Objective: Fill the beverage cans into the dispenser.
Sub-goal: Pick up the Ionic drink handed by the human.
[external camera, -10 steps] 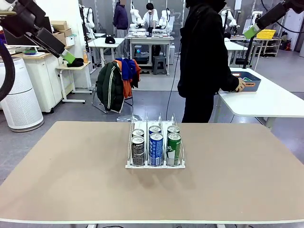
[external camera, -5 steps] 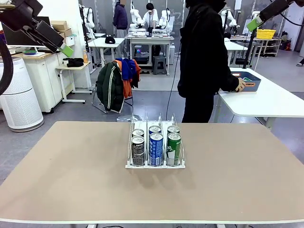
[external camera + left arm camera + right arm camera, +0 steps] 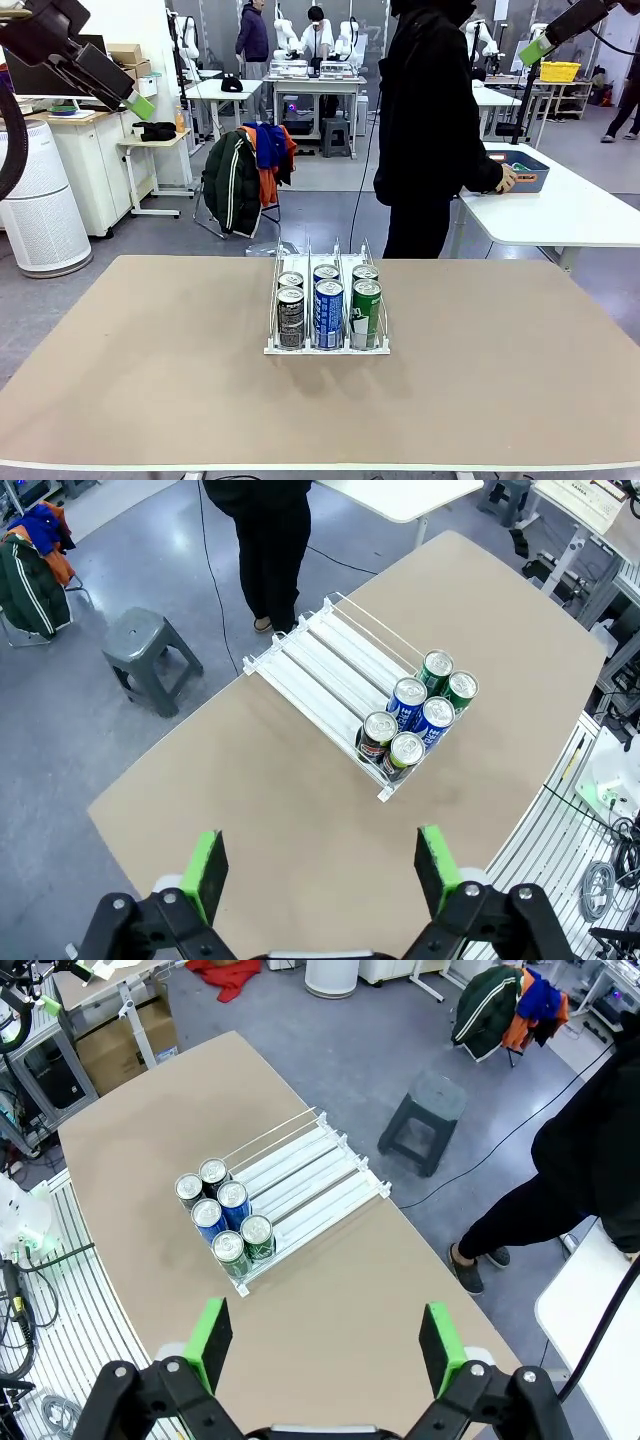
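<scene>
Cans (image 3: 328, 313) crowd dispenser (image 3: 300, 655) front; wrist views reveal lanes (image 3: 300, 1168) behind.

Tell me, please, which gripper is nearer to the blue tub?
Right: the right gripper hangs high on the side of the blue tub; left gripper, far left.

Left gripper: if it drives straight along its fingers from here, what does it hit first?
Probably the bare table: the open left gripper aims down at it, short of the dispenser. Nothing shows in between, though depth is unclear.
</scene>
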`<state>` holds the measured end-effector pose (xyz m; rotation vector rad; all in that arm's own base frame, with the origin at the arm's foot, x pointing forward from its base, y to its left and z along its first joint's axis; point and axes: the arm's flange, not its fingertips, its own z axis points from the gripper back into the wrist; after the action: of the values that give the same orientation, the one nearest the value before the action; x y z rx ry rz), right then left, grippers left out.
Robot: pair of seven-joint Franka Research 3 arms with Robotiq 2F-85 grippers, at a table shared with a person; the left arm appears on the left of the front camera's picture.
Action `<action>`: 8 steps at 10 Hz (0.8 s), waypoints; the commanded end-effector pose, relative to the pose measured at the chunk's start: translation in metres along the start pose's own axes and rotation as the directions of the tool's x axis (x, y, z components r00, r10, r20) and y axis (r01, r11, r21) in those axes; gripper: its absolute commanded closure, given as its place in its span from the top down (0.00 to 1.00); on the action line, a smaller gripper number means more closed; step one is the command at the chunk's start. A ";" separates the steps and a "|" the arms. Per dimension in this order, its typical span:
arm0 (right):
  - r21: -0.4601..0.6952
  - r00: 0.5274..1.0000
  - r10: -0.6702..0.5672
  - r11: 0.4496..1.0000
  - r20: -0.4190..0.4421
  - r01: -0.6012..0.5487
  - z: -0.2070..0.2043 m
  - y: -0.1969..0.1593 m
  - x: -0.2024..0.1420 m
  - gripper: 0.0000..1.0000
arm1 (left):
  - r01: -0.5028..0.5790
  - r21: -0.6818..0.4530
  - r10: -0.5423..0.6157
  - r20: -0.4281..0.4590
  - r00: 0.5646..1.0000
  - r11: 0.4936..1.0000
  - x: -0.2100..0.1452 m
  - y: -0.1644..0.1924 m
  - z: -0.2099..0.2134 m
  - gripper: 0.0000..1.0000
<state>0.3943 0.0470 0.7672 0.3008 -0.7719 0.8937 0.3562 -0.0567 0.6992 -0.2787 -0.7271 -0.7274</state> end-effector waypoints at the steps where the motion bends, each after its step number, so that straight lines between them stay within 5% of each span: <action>1: 0.025 1.000 -0.010 1.000 -0.008 0.010 0.002 -0.001 0.001 1.00 | -0.009 0.006 0.009 -0.024 1.000 1.000 0.004 -0.003 0.002 1.00; 8: 0.005 0.999 -0.053 0.999 0.012 0.053 0.017 -0.007 0.012 1.00 | -0.025 -0.013 0.025 0.020 0.999 1.000 0.034 -0.005 0.022 1.00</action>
<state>0.3939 0.0416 0.7857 0.3166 -0.7656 0.8779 0.3557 -0.0641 0.7360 -0.2828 -0.7419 -0.7274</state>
